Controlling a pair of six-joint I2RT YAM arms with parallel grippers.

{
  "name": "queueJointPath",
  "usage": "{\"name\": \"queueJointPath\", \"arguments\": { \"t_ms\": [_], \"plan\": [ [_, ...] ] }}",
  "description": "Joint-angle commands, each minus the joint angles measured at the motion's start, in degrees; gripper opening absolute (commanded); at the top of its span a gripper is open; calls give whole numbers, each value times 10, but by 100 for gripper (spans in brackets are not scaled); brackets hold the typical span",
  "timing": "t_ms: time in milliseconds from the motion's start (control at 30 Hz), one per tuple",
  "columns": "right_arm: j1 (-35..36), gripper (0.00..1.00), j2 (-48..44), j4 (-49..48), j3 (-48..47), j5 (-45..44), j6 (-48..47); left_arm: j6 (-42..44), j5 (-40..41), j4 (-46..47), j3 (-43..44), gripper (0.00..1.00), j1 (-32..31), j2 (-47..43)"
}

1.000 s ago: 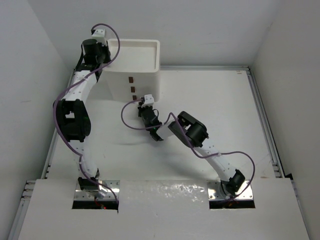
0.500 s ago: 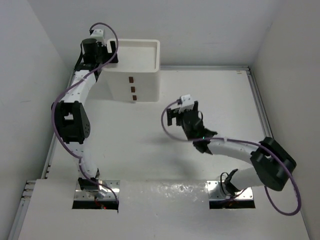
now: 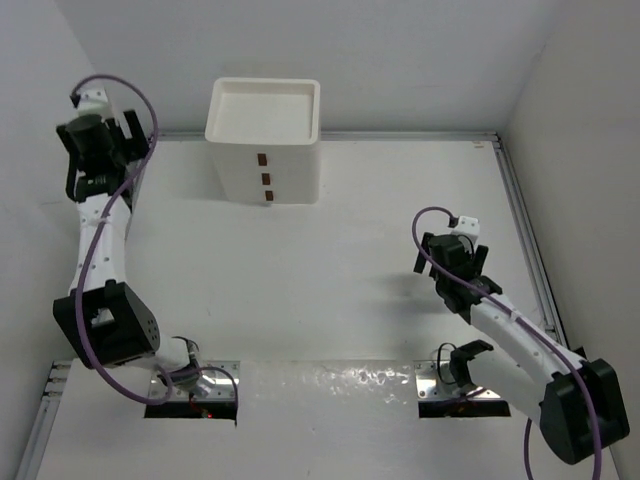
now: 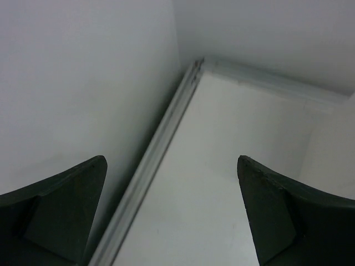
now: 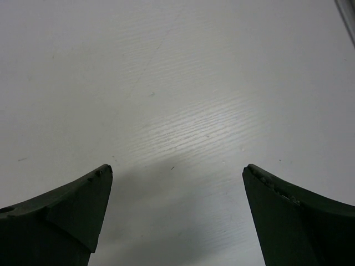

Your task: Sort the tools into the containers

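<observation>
Bench (image 3: 300, 280) carries the white box (image 3: 290, 170) at its far edge, left of centre, drawers pushed in, their contents hidden. Left pincer (image 4: 172, 160) hangs spread, gripping nothing, by the left wall above the rail (image 4: 150, 183), well apart from the box. Right pincer (image 5: 177, 167), likewise spread, hovers over the bench's right side. Three brown handles (image 3: 265, 178) line the box front, too small to make out further.

White unit (image 3: 268, 170) contents hidden; left gripper (image 4: 171, 160), right gripper (image 5: 177, 169) fingers cropped.
</observation>
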State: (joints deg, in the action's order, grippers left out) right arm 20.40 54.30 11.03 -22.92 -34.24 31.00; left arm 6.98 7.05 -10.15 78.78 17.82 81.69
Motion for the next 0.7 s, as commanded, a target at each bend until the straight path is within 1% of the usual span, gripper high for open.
{"name": "queueJointPath", "arguments": {
  "t_ms": [0,67,100,133,200,233,333,367,400,567,667],
  "plan": [
    [1,99,-26,17,-3,-70,44,0,24,-51,-116,100,-14,3],
    [0,99,-29,51,-8,-116,70,-1,51,-41,-164,100,-11,-5],
    [0,99,-29,62,-10,-130,80,-1,51,-26,-209,100,-10,-12],
    [0,99,-28,72,-12,-139,91,-2,52,-18,-228,100,-6,-15],
    [0,99,-23,79,-9,-135,73,-3,62,6,-269,100,-4,-19],
    [1,99,-22,81,-10,-122,31,-7,73,12,-276,100,-4,-19],
    [0,99,-29,77,6,-71,-9,-24,128,25,-288,100,-4,-17],
    [0,99,-36,53,15,-63,-11,-29,153,22,-285,100,-4,-16],
    [1,99,-54,43,34,-54,-10,-32,162,23,-287,100,-4,-15],
    [1,99,-106,-9,75,-60,-3,-36,178,37,-310,100,-4,-18],
    [1,99,-136,-45,93,-38,-4,-31,187,40,-321,100,-4,-16]
  ]
}}
